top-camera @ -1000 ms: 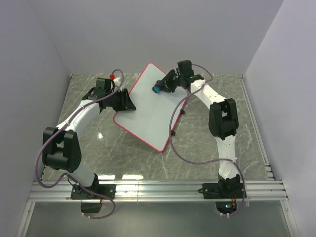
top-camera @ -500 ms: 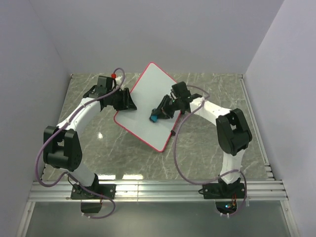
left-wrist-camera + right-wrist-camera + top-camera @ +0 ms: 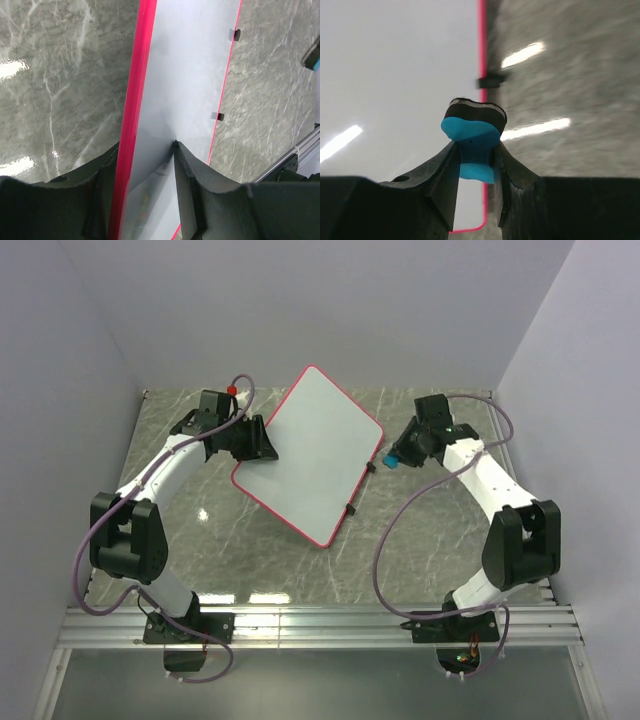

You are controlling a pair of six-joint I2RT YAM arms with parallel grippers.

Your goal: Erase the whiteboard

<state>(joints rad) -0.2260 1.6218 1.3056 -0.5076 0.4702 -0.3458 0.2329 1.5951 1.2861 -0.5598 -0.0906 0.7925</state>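
The whiteboard (image 3: 310, 455), white with a red-pink rim, lies tilted on the marble table, with two black clips on its right edge. Its surface looks blank. My left gripper (image 3: 262, 447) is shut on its left rim; in the left wrist view the fingers pinch the board's edge (image 3: 131, 125). My right gripper (image 3: 398, 456) is shut on a small blue eraser (image 3: 393, 460) with a black felt face, held just off the board's right edge. In the right wrist view the eraser (image 3: 472, 132) sits squeezed between the fingers, over the board's rim.
Grey walls close the table at the back and both sides. An aluminium rail (image 3: 320, 625) runs along the near edge by the arm bases. Bare marble (image 3: 440, 530) lies to the right of and in front of the board.
My right gripper swept the eraser from the board's upper part down across its middle, then off the right edge onto the table side. The left gripper kept its hold.
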